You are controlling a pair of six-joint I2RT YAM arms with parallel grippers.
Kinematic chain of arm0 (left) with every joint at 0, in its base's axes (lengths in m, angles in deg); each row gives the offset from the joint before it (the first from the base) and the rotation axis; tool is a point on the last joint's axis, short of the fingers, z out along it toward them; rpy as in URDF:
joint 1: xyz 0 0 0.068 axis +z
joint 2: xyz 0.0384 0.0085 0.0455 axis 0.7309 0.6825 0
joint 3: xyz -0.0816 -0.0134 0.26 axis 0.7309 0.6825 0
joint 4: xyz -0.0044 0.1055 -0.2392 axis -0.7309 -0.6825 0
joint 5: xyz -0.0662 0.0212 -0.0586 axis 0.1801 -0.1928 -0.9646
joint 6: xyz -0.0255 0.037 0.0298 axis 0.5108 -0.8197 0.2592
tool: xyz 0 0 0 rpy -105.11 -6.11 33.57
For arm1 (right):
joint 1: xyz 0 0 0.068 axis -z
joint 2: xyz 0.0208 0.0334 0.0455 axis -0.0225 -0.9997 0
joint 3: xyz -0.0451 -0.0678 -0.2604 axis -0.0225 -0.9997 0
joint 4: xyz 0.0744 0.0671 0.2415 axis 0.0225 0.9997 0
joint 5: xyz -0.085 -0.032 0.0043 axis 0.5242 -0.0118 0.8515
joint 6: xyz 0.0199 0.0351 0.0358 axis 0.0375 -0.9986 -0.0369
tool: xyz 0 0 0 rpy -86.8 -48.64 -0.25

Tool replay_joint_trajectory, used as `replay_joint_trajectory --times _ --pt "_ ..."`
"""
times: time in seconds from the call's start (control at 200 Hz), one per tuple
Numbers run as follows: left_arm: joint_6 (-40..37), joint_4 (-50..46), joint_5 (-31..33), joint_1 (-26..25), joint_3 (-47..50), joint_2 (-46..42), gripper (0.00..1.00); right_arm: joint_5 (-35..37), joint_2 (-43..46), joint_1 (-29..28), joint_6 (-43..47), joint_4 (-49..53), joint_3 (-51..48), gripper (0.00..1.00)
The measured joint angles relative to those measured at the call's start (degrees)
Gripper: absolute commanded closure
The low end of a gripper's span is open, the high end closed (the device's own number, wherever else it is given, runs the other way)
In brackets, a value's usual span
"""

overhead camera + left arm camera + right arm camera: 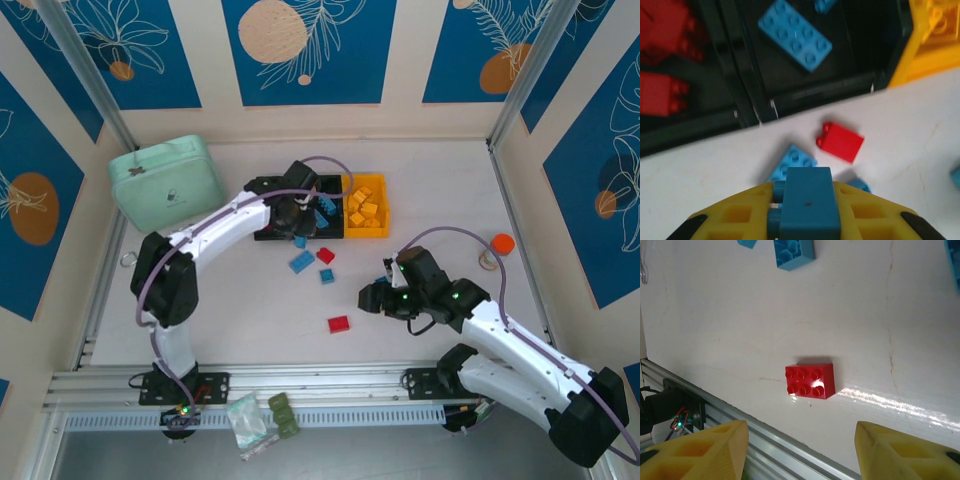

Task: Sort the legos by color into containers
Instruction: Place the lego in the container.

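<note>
Blue studded plastic brick (807,207) sits clenched in my left claw (806,197); released short of the middle black plastic bin (825,91), it could tumble onto the white table (920,125).

Left claw (298,231) at containers (367,236), loose legos (301,262) nearby

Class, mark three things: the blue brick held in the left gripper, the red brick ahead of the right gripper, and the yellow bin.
blue brick (809,202), left wrist view, its upper face.
red brick (810,381), right wrist view, studded face.
yellow bin (366,235), top view, near wall.
</note>
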Motion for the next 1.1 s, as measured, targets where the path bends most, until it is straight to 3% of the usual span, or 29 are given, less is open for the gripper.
replay_joint_trajectory --times 0.35,0.805,1.101 --pt "-1.0 -2.2 -1.0 2.3 -17.9 13.2 0.75 3.1 -2.7 1.1 0.0 -2.3 2.1 0.41" --pt "2.2 -2.7 -3.5 3.3 -30.1 24.8 0.73 3.9 -1.4 1.3 -0.7 -2.7 1.9 0.41" --pt "5.3 -2.8 -5.6 3.3 -33.5 29.7 0.49 4.7 1.3 1.5 -1.7 -2.1 0.9 0.41"
